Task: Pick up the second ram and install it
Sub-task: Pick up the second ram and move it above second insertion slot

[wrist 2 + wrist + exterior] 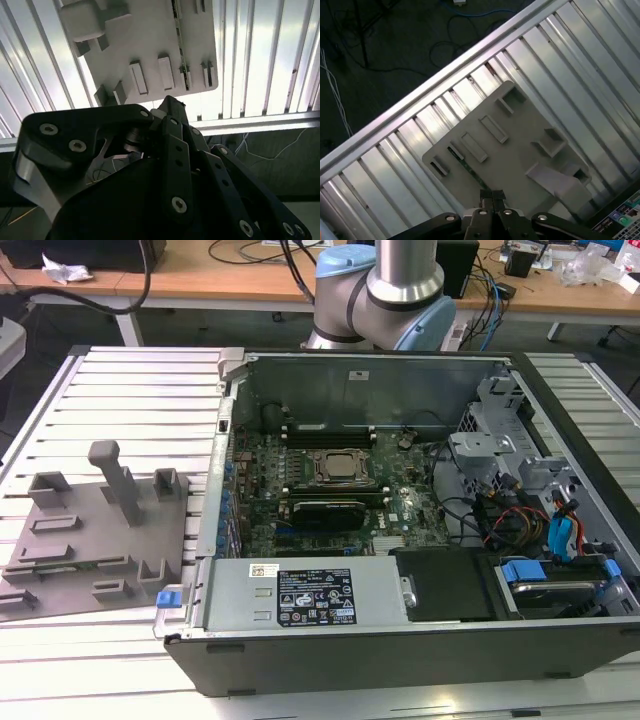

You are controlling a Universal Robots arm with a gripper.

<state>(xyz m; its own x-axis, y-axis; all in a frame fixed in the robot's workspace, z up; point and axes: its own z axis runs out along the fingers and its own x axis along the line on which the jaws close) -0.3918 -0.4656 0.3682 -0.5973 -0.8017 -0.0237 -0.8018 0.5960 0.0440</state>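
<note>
The second ram (85,563) is a thin green stick standing on edge in a slot of the grey holder tray (75,535), at the exterior view's left of the open computer case. In the second wrist view the ram (180,50) runs as a narrow dark strip along the tray (150,40). My gripper (492,196) hangs well above the tray (515,150), its two fingertips pressed together with nothing between them. Seen from behind in the second wrist view, the gripper (170,107) points down at the tray's edge.
The open case (400,640) holds the motherboard with the CPU socket (338,468) and long black slots (330,430) beside it. The tray has upright blocks (118,480). Everything rests on a ribbed metal table (140,400). Cables lie on the floor beyond the table edge (420,95).
</note>
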